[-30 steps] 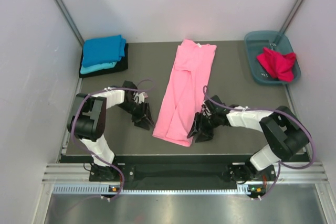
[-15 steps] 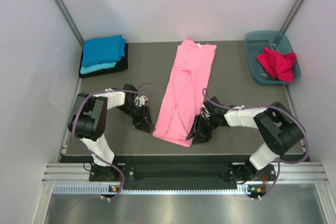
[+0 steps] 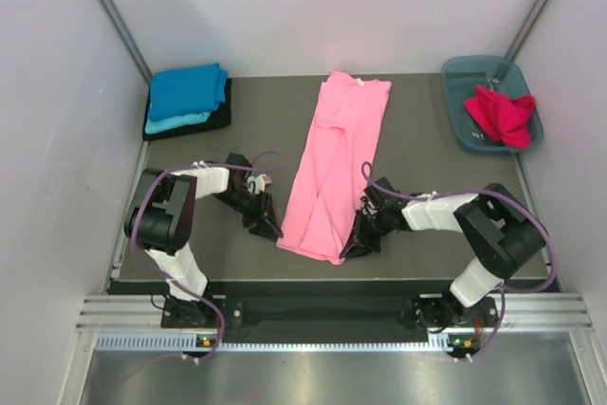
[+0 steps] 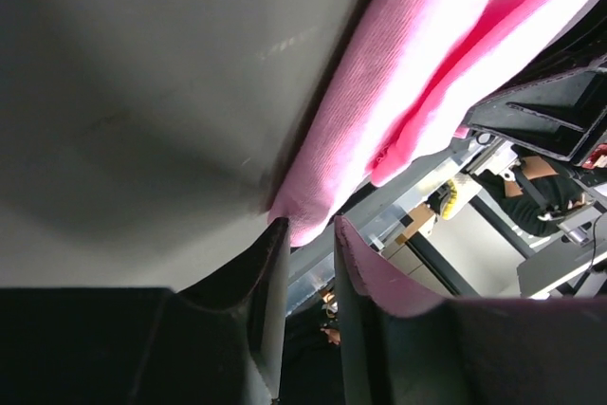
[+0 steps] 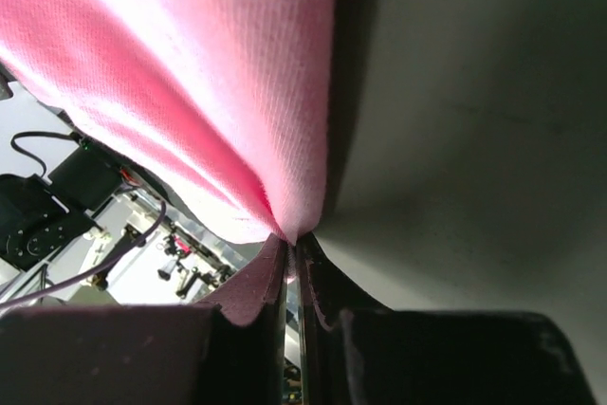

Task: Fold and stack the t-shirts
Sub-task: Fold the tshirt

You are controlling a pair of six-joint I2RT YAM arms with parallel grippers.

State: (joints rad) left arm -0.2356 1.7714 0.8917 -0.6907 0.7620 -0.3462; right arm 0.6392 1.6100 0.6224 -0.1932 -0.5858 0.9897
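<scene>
**Asker:** Where is the light pink cotton t-shirt (image 3: 334,163)?

**Describer:** It lies in the middle of the dark grey table (image 3: 427,130), folded lengthwise into a long narrow strip. The collar end is at the far side. The strip runs towards the arms, and its near end slants a little to the left.

**Asker:** What are the claws doing?

**Describer:** Both sit low on the table at the strip's near end, one on each side. The left claw (image 3: 271,230) is at the near left corner. Its wrist camera shows the jaws a narrow gap apart, with the corner of the cloth right at their tips, not visibly pinched. The right claw (image 3: 353,248) is at the near right edge. Its jaws are almost closed, and the pink fabric gathers to a point between them, so it holds the hem.

**Asker:** And the other shirts?

**Describer:** A folded stack sits in the far left corner, with a bright blue t-shirt (image 3: 187,90) on top, a turquoise t-shirt (image 3: 175,122) beneath and a black t-shirt (image 3: 214,119) lowest. A crumpled crimson red t-shirt (image 3: 498,113) lies in a blue-grey plastic tub (image 3: 457,106) at far right.
</scene>
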